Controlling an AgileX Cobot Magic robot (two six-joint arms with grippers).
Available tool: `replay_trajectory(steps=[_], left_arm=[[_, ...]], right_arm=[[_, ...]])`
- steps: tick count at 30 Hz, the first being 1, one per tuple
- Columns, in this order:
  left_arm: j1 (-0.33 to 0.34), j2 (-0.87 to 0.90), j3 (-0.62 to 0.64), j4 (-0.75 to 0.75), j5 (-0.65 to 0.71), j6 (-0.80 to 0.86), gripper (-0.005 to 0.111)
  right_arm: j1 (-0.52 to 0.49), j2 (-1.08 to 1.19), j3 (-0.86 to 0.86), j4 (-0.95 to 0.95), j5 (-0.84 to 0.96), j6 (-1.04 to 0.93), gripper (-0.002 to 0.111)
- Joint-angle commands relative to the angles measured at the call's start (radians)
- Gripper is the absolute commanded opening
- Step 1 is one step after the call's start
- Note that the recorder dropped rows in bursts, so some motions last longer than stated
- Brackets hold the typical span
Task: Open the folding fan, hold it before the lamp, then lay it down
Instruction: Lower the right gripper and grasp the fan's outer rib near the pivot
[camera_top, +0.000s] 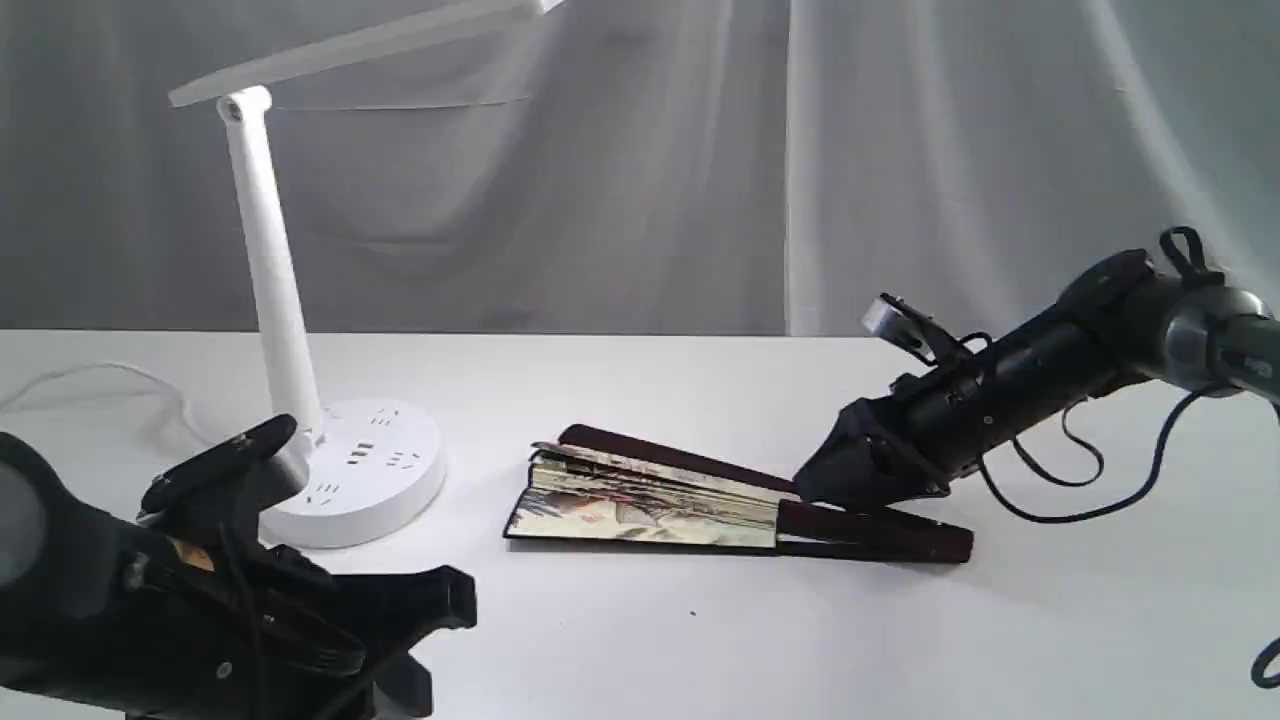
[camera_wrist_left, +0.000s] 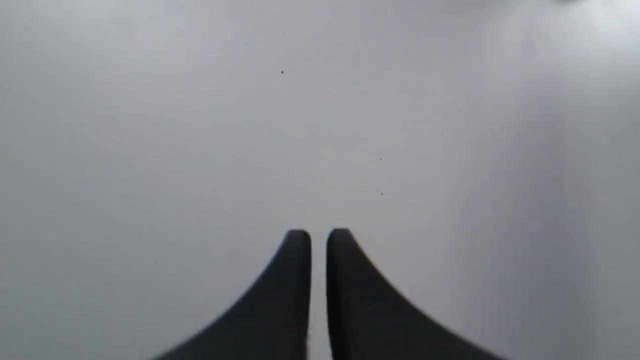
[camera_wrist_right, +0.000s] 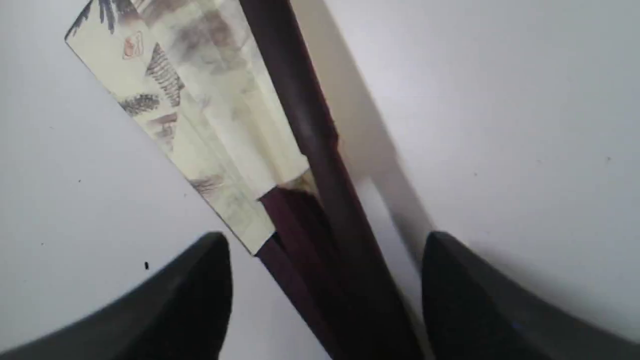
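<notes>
Reaches down at a slant from the right with right arm (camera_top: 1000, 390), right jaws spread wide astride the maroon ribs of the fan (camera_top: 640, 500), lying barely opened and flat on the bench (camera_top: 700, 640) near the base of the lamp (camera_top: 270, 260). Holds left arm (camera_top: 150, 620) low at front left, left jaws pressed almost together above bare bench.

I see a plain white table (camera_top: 700, 650) filling my view from side to side, matte and evenly lit, with only soft shadows. Behind its far edge hangs a pale grey curtain (camera_top: 650, 180) in loose folds, brighter toward the right.
</notes>
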Motion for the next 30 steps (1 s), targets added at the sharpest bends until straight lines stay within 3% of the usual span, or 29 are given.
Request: replay_trajectory(steps=[1, 8, 14, 17, 30], left_arm=[[-0.005, 0.002, -0.005, -0.004, -0.004, 0.001, 0.006], [-0.005, 0.002, -0.005, -0.009, -0.007, 0.001, 0.006], [-0.005, 0.002, -0.005, -0.009, -0.007, 0.001, 0.006], [-0.005, 0.002, -0.005, -0.009, -0.005, 0.001, 0.006], [-0.005, 0.002, -0.005, -0.012, 0.004, 0.001, 0.006]], right_arm=[[0.003, 0.000, 0.007, 0.005, 0.005, 0.002, 0.053], [0.003, 0.002, 0.007, 0.005, 0.005, 0.005, 0.042], [0.003, 0.006, 0.007, 0.005, 0.005, 0.003, 0.016], [0.003, 0.014, 0.007, -0.006, 0.005, 0.007, 0.009], [0.003, 0.028, 0.007, 0.001, 0.005, 0.020, 0.031]])
